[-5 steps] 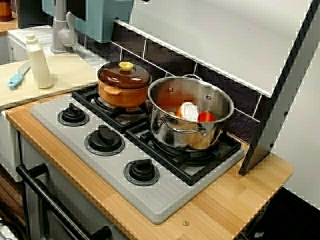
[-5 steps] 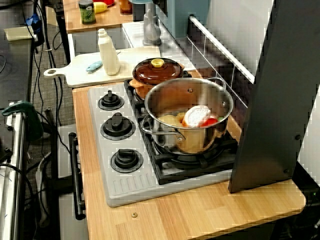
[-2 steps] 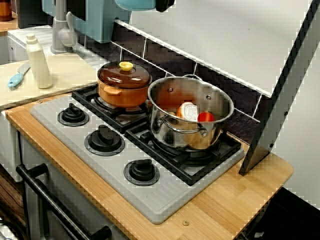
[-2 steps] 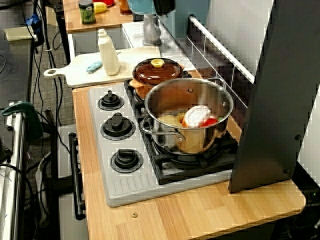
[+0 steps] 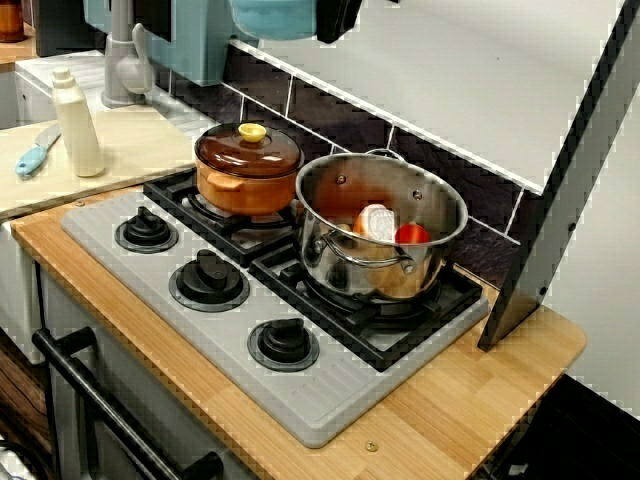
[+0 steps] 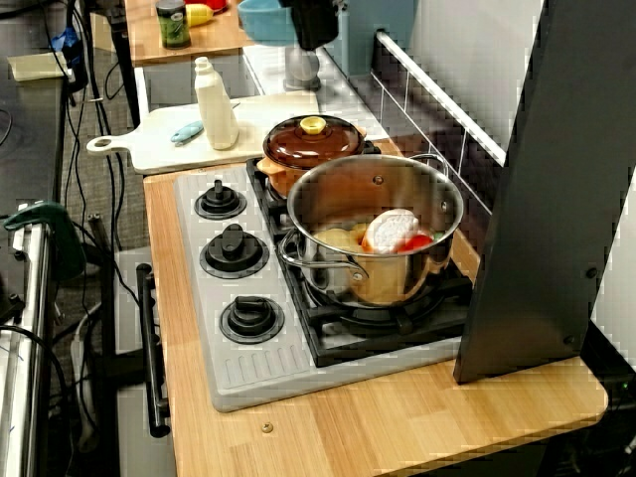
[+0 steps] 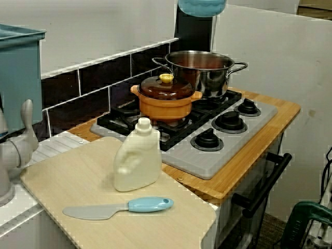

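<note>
— Where was the blue bowl (image 5: 272, 18)?
— High over the hob (image 5: 330, 395), at my gripper (image 5: 334, 14); seen from the stove's front, it lay at my nine o'clock.
— Clamped?
— The frame's top cut off my fingers; the bowl hung in air against them, so I judged them closed on it.
— Below the bowl?
— Lidded brown pot (image 5: 248, 165) at six o'clock; steel pot (image 5: 330, 255) at five; both well apart.

I log a steel pot (image 5: 340, 262) and lidded brown pot (image 5: 248, 160) on the stove (image 5: 200, 340); bottle (image 7: 137, 161) upright, knife (image 7: 122, 208) flat on the cutting board (image 7: 67, 176).
</note>
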{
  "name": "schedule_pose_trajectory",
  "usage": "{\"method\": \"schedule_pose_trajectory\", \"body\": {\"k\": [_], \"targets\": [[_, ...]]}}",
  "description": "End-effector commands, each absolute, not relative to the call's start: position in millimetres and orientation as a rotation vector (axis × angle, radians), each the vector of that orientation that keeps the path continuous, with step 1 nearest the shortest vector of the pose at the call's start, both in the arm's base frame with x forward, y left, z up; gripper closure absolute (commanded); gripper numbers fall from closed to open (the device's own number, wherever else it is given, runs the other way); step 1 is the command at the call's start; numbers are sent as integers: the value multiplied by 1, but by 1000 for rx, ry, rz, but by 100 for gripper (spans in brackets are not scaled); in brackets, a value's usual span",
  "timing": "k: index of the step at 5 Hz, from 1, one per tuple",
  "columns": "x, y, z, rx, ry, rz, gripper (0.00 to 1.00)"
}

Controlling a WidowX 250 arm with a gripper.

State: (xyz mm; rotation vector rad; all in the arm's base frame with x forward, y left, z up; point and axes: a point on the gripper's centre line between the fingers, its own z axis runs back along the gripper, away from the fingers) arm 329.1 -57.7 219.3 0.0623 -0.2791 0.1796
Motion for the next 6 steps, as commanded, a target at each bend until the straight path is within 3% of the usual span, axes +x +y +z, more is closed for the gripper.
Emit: {"method": "schedule_pose_trajectory", "body": {"k": [1,6], "targets": [[315,-80,234,44,-349,169,100],[327,-121,221,52,-364,160,100]]}}
